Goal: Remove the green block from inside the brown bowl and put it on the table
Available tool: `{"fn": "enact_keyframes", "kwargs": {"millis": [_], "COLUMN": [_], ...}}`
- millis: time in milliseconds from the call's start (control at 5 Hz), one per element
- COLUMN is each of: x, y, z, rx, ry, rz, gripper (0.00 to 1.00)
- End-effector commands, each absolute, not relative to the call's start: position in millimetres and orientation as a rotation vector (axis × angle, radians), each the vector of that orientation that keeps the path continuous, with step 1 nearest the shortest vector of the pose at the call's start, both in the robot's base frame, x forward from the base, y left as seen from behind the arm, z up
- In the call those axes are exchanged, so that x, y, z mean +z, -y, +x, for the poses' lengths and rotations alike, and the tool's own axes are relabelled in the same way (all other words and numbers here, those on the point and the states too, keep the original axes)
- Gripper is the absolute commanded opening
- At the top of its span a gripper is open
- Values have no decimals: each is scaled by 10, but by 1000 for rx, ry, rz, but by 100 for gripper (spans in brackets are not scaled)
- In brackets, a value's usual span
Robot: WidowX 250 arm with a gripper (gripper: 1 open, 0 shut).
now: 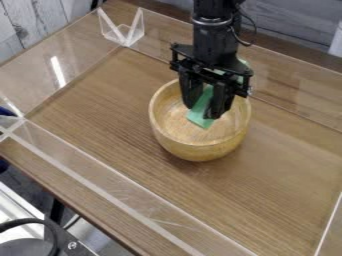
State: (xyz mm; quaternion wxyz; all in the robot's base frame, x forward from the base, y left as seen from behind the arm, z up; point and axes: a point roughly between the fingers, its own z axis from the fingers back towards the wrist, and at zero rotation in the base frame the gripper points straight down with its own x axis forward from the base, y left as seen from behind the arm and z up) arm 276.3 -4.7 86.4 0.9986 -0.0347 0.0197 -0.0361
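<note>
- Claw (pixel 209 88) of a black robot arm (pixel 214 35) reaches down over the far side of the brown bowl (pixel 198 142), its jaws apart; whether they pinch the block cannot be told from this angle.
- Bright against pale wood, the green block (pixel 202 105) sits within the bowl's outline, toward the far side, directly beneath the claw and partly hidden by black parts.
- Brown wood grain marks the table (pixel 247 195), which spreads out on every side of the bowl, its broadest stretches to the left, to the right and on the near side.
- Left of the bowl and toward the camera, a transparent wall (pixel 83 170) slants along the table's edge; another transparent edge (pixel 327 232) shows well apart from the bowl, to its near right.
- Beyond the bowl to the far left, a see-through angular piece (pixel 122 30) stands near the table's far edge.
- Outside the wall, to the bowl's near left, lie black cables (pixel 34 190) and a dark round device (pixel 27 238).
- Between bowl and left-hand wall runs a wide band of tabletop; the arm fills the space just beyond the bowl.
</note>
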Motion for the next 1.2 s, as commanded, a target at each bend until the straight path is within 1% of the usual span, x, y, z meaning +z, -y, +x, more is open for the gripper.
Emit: {"fn": "enact_keyframes", "kwargs": {"millis": [0, 200, 400, 600, 800, 1000], "x": [1015, 1073, 1107, 1092, 1020, 875], "y": [-18, -97, -308, -688, -999, -1111], "z": [2842, 2867, 2925, 3035, 3128, 3217], "rx": [-60, -43, 10, 84, 123, 128], "ry": [13, 25, 38, 44, 47, 39], "rz": [-67, -65, -59, -53, -46, -39], "gripper": [0, 0, 0, 0, 0, 0]}}
